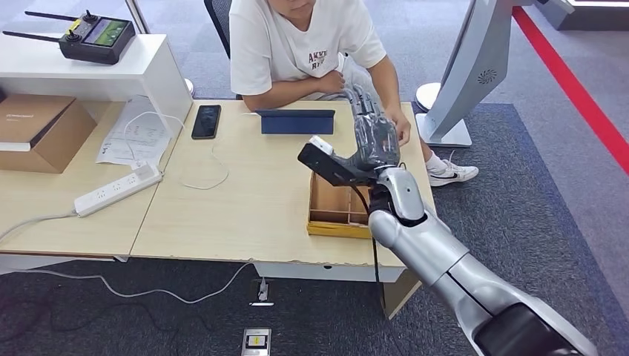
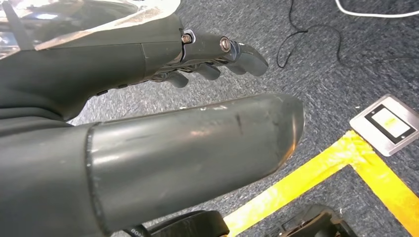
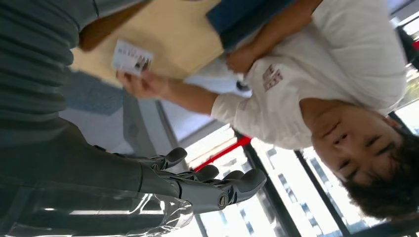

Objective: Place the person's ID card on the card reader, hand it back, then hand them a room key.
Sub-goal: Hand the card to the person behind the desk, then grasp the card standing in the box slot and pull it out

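Note:
My right hand [image 1: 373, 139] is raised over the table's right side, fingers spread and upright, holding nothing; the right wrist view shows its fingers [image 3: 207, 182] apart. Just beyond it the seated person's hand [image 3: 144, 85] holds out a white ID card [image 3: 131, 58] with a small photo, a short gap from my fingers. In the head view my hand hides the card. A dark blue card reader [image 1: 297, 121] stands propped on the table in front of the person. My left hand [image 2: 148, 98] hangs over the carpet with nothing in it, fingers loosely extended.
A shallow wooden tray [image 1: 337, 215] sits on the table under my right wrist. A black phone [image 1: 206, 121], white cable, papers [image 1: 137, 133], a power strip [image 1: 117, 190] and a cardboard box [image 1: 37, 130] lie to the left. A white stand base [image 1: 445, 126] stands beside the table.

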`<act>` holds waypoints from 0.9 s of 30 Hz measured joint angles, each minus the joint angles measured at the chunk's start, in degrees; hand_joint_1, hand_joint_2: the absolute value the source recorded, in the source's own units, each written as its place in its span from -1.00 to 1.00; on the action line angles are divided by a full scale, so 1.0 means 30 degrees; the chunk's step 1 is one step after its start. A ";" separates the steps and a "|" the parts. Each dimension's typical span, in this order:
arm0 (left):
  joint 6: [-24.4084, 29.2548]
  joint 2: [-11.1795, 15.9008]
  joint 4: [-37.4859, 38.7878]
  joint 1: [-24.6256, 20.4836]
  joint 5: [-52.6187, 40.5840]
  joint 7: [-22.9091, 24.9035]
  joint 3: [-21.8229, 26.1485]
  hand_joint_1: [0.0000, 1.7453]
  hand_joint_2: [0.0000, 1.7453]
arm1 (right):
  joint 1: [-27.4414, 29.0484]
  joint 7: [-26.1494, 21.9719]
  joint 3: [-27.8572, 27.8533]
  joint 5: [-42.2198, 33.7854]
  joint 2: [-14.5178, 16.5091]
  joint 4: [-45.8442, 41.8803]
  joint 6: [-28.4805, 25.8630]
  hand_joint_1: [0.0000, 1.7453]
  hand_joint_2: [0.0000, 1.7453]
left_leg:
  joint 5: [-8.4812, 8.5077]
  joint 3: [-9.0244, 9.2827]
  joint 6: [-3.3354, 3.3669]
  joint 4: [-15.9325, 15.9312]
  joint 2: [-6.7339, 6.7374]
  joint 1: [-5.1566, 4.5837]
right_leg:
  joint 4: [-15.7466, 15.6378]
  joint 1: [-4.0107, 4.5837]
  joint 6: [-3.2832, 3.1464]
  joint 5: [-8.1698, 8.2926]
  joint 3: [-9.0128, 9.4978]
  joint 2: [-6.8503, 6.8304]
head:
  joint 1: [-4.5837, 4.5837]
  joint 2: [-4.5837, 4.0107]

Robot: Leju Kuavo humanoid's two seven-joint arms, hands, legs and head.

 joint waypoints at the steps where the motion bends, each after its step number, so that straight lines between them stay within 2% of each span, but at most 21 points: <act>1: 0.0042 -0.0002 0.0020 0.0061 0.0071 -0.0091 0.0015 -1.00 -1.00 | 0.0147 -0.0754 -0.0230 -0.1919 0.0026 -0.0273 0.0356 -1.00 -1.00 | 0.0000 0.0001 0.0000 0.0000 0.0000 0.0000 | 0.0000 0.0000 0.0000 0.0000 -0.0001 0.0000 | 0.0002 0.0000; 2: 0.0068 -0.0002 0.0038 0.0122 0.0126 -0.0189 0.0027 -1.00 -1.00 | 0.0326 -0.1455 -0.0478 -0.3855 0.0049 -0.0601 0.0827 -1.00 -1.00 | 0.0000 0.0002 0.0000 0.0000 -0.0001 0.0001 | 0.0000 0.0001 0.0000 -0.0001 -0.0001 0.0000 | 0.0002 0.0000; 4: 0.0073 0.0000 0.0069 0.0231 0.0239 -0.0370 0.0038 -1.00 -1.00 | 0.0712 -0.2465 -0.0968 -0.7278 0.0075 -0.1399 0.1840 -1.00 0.00 | -0.0001 0.0005 -0.0001 0.0001 -0.0001 0.0001 | 0.0000 0.0002 -0.0001 -0.0001 -0.0004 0.0000 | 0.0003 0.0000; 6: 0.0073 0.0004 0.0104 0.0308 0.0324 -0.0488 0.0045 -1.00 -1.00 | 0.1047 -0.2904 -0.1405 -0.9351 0.0044 -0.2221 0.2479 -1.00 1.00 | -0.0001 0.0004 -0.0001 0.0000 -0.0001 0.0002 | 0.0000 0.0003 -0.0001 -0.0002 -0.0006 0.0000 | 0.0004 0.0000; 10: 0.0073 0.0006 0.0197 0.0367 0.0333 -0.0543 0.0115 -1.00 -1.00 | 0.1680 -0.3502 -0.2226 -1.2528 -0.0135 -0.3897 0.3754 -1.00 1.00 | -0.0001 0.0007 -0.0001 0.0001 0.0004 0.0001 | -0.0002 0.0002 -0.0001 -0.0002 -0.0003 0.0001 | 0.0003 0.0000; 14: 0.0068 0.0006 0.0240 0.0449 0.0368 -0.0734 0.0288 -1.00 -1.00 | 0.2632 -0.3913 -0.2893 -1.7109 -0.0654 -0.6125 0.6180 -1.00 1.00 | -0.0002 0.0021 -0.0001 0.0009 0.0005 0.0000 | -0.0006 0.0001 -0.0001 -0.0001 -0.0001 0.0001 | 0.0000 -0.0002; 16: 0.0075 0.0006 0.0270 0.0486 0.0445 -0.0874 0.0366 -1.00 -1.00 | 0.3151 -0.3957 -0.3022 -1.8448 -0.1014 -0.7074 0.7332 -1.00 1.00 | -0.0005 0.0028 -0.0002 0.0009 0.0007 0.0000 | -0.0009 0.0001 -0.0001 -0.0002 0.0004 0.0002 | 0.0002 0.0000; 27: 0.0201 0.0006 0.0295 0.0566 0.0586 -0.1007 0.0428 -1.00 -1.00 | 0.3859 -0.3920 -0.3049 -1.8504 -0.1464 -0.8057 0.8112 -1.00 1.00 | -0.0008 0.0027 -0.0001 0.0009 0.0008 0.0000 | -0.0011 0.0002 -0.0001 -0.0003 0.0005 0.0003 | 0.0000 0.0000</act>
